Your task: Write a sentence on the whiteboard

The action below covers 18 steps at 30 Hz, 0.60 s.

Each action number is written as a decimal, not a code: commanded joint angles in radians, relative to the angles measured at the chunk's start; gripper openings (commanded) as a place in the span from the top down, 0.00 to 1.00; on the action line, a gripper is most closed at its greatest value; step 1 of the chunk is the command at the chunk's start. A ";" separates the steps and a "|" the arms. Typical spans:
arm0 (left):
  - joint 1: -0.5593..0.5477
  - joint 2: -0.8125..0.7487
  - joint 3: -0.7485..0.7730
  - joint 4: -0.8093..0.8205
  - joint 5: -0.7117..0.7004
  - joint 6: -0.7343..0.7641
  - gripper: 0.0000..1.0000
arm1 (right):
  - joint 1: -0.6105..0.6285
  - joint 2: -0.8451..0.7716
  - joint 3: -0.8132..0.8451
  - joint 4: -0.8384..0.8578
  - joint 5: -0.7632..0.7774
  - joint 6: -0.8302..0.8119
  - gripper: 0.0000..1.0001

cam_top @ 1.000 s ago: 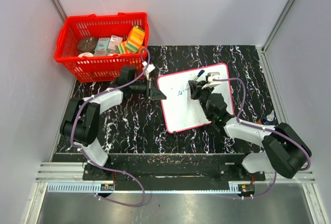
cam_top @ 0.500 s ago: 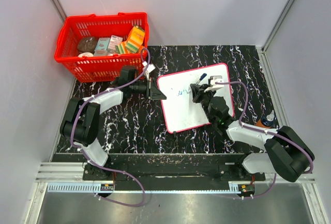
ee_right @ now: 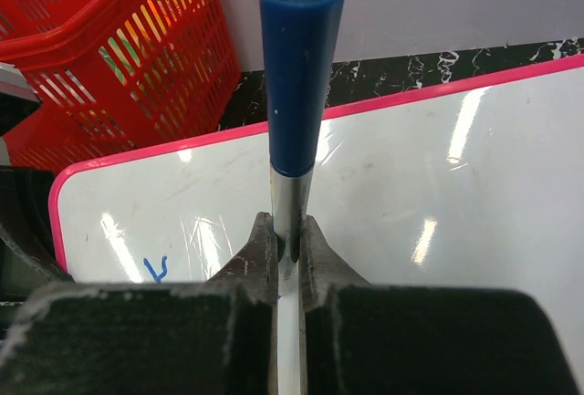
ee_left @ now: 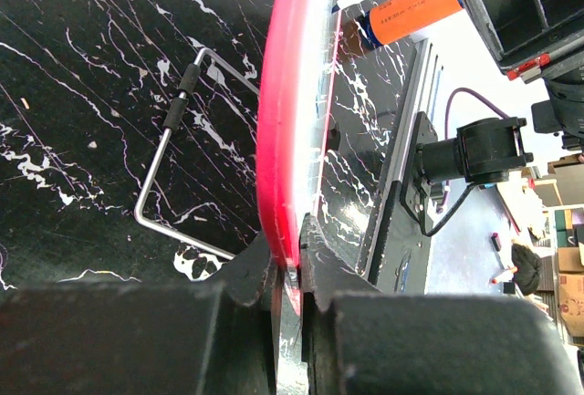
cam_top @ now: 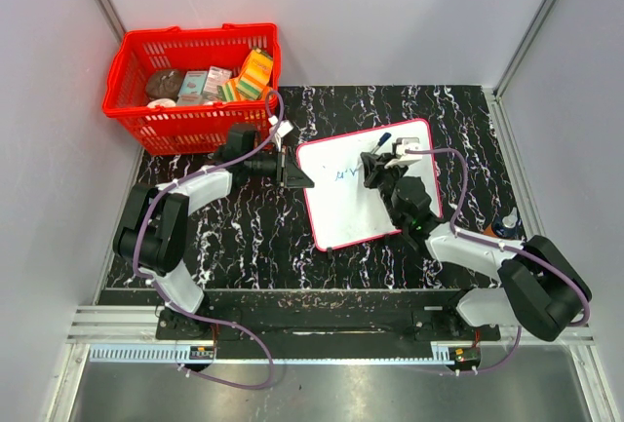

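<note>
The whiteboard [cam_top: 351, 215], white with a thin red frame, lies tilted on the black marbled table. A few small blue marker strokes [cam_top: 343, 175] of the sentence show near its upper middle. One blue stroke [ee_right: 155, 269] shows in the right wrist view. My left gripper [cam_top: 297, 180] is shut on the board's left edge [ee_left: 283, 140], its jaws [ee_left: 290, 258] on either side of the red frame. My right gripper [cam_top: 375, 169] is shut on a silver marker with a blue end [ee_right: 297, 94] and holds it over the board [ee_right: 456, 185]. The marker's tip is hidden.
A red basket [cam_top: 195, 81] with several packaged goods stands at the back left, also in the right wrist view [ee_right: 109, 57]. A small orange-labelled bottle [cam_top: 507, 219] stands at the right table edge. A bent metal wire bracket [ee_left: 173, 158] lies under the board's edge.
My right gripper with the marker has shifted a little over the board, and the right arm's elbow has moved. The left arm and the board have not moved.
</note>
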 commanded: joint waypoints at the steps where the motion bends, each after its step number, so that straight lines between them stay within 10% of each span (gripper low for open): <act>1: -0.050 0.026 -0.010 -0.075 -0.109 0.173 1.00 | -0.020 0.013 0.033 -0.004 0.054 -0.028 1.00; 18: -0.051 0.027 -0.008 -0.082 -0.112 0.178 1.00 | -0.024 -0.193 -0.021 -0.050 -0.064 -0.053 1.00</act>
